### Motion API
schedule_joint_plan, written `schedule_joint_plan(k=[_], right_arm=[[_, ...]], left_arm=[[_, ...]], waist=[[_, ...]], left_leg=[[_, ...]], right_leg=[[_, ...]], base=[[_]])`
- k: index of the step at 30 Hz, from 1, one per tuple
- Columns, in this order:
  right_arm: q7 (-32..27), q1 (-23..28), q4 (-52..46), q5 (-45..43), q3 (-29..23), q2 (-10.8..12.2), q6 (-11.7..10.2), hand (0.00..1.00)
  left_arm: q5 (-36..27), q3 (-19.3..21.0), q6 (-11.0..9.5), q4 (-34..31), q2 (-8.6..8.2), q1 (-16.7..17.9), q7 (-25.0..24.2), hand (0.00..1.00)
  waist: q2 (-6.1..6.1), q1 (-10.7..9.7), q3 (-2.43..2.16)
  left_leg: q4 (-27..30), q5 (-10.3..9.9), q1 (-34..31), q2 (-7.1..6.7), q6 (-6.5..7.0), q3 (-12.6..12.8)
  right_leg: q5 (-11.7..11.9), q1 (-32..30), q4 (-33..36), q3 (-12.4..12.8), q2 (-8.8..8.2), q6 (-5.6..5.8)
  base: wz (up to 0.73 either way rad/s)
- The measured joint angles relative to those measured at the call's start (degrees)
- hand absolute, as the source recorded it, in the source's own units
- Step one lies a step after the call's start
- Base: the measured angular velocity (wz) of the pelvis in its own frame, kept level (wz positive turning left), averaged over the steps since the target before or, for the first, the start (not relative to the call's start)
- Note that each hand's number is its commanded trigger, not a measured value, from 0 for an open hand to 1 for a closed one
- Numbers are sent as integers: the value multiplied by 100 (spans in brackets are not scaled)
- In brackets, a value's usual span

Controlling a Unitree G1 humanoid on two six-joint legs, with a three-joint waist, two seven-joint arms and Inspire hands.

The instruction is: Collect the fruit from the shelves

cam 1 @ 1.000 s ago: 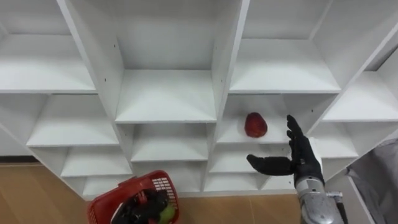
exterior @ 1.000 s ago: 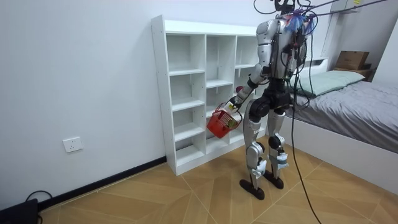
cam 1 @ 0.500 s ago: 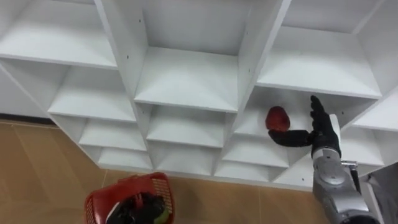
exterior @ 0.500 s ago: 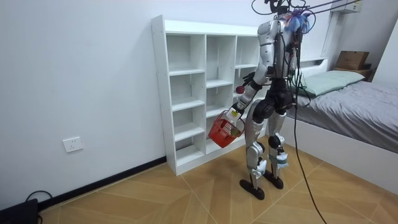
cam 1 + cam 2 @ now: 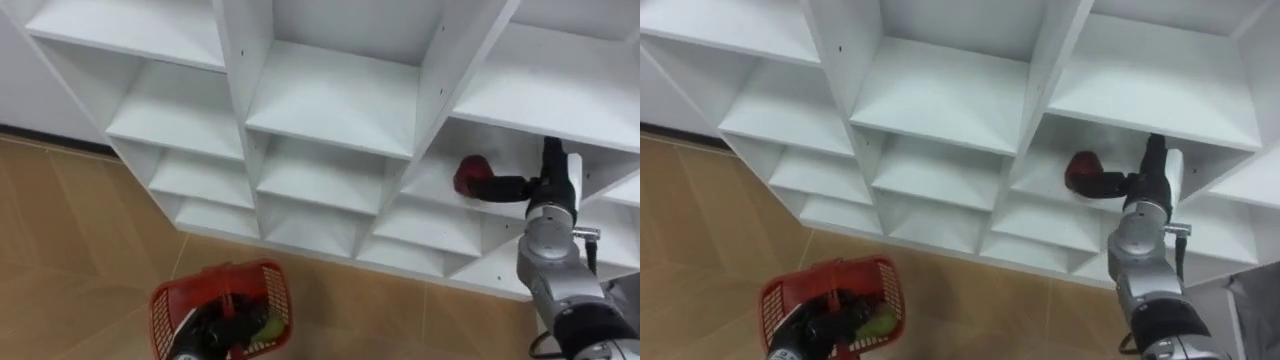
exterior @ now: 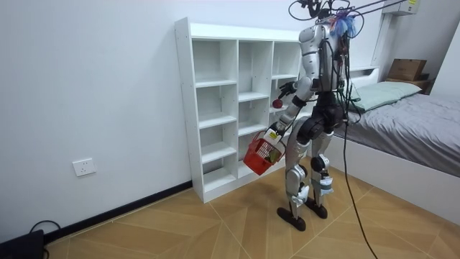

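Observation:
A dark red fruit (image 5: 470, 176) lies on a shelf in the right column of the white closet (image 5: 330, 100). My right hand (image 5: 548, 183) is inside that compartment just right of the fruit, fingers straight up and thumb stretched out against the fruit's side. It is open, not closed round the fruit. Low on the left, my left hand (image 5: 203, 334) carries a red basket (image 5: 272, 296) by its handle, with dark and green fruit inside. In the room view I stand facing the closet (image 6: 215, 108) with the basket (image 6: 260, 154) hanging at thigh height.
The other closet compartments in view hold nothing. Wooden floor (image 5: 60, 250) runs below the closet. In the room view a bed (image 6: 406, 122) stands close behind me on the room view's right, and a wall socket (image 6: 84, 167) sits low on the wall.
My right hand has gone forward into the compartment, and its thumb now touches the fruit. The head camera has shifted. The basket hangs a little lower.

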Motion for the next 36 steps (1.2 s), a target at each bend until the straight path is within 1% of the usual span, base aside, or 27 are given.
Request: schedule_joint_plan(k=[2, 7, 8, 11, 13, 17, 22, 25, 28, 32, 36], right_arm=[[-58, -11, 111, 6, 1, 0, 0, 0], [-70, -12, 292, -44, 5, 6, 14, 0], [-81, -28, 292, -68, 5, 6, 14, 0], [-110, -68, 348, -81, 5, 6, 14, 0], [-113, -98, 455, -82, -1, 4, 16, 0], [-117, -139, 472, -84, -1, -3, 17, 0], [-116, -211, 471, -83, 1, -7, 17, 0], [-116, -280, 470, -108, 0, -7, 18, 0], [-118, -362, 441, -327, 1, -7, 18, 0], [-185, -497, 425, -327, 4, -6, 18, 0], [-192, -510, 424, -339, 4, -5, 19, 0]], left_arm=[[-1, -24, 1, 16, -5, -63, -58, 100], [6, -45, -2, 120, -42, -133, -82, 100], [6, -45, -2, 141, -57, -140, -84, 100], [2, -46, -2, 176, -82, -154, -106, 100], [5, -42, -8, 189, -99, -163, -144, 100], [0, -44, -19, 245, -174, -226, -164, 100], [-1, -59, -33, 316, -192, -310, -162, 100], [0, -130, -37, 318, -184, -320, -162, 100], [-2, -220, -43, 316, -180, -334, -162, 100], [-2, -351, -33, 344, -172, -386, -162, 100], [-8, -402, -30, 364, -180, -401, -164, 100]], waist=[[3, 99, 2], [7, 212, 10], [17, 231, 18], [34, 236, 36], [40, 258, 39], [91, 256, 71], [98, 252, 71], [101, 240, 69], [101, 236, 69], [104, 237, 67], [106, 244, 66]], left_leg=[[5, 4, -117, 3, 0, 43], [-7, 14, -213, -2, 13, 149], [-11, 16, -224, -2, 18, 178], [-10, 23, -274, -7, 29, 175], [-8, 28, -309, -4, 32, 187], [-7, 39, -432, -4, 41, 200], [-24, 55, -531, -7, 45, 241], [-48, 55, -528, -7, 45, 252], [-55, 55, -528, -7, 45, 252], [-45, 55, -522, -8, 45, 252], [-32, 55, -500, -9, 46, 253]], right_leg=[[-6, -169, 94, 9, -19, -6], [-25, -358, 224, 16, -67, -1], [-25, -377, 222, 24, -73, -1], [-25, -425, 220, 27, -79, -1], [-23, -466, 228, 37, -78, -4], [-20, -607, 272, 110, -82, -9], [-19, -768, 304, 170, -91, -10], [-21, -777, 303, 177, -93, -7], [-21, -783, 304, 177, -94, -7], [-21, -779, 320, 181, -96, -7], [-21, -777, 374, 183, -105, -7]], base=[[-9], [-6], [-11], [-2], [0], [-5], [-5], [-1], [0], [0], [0]])
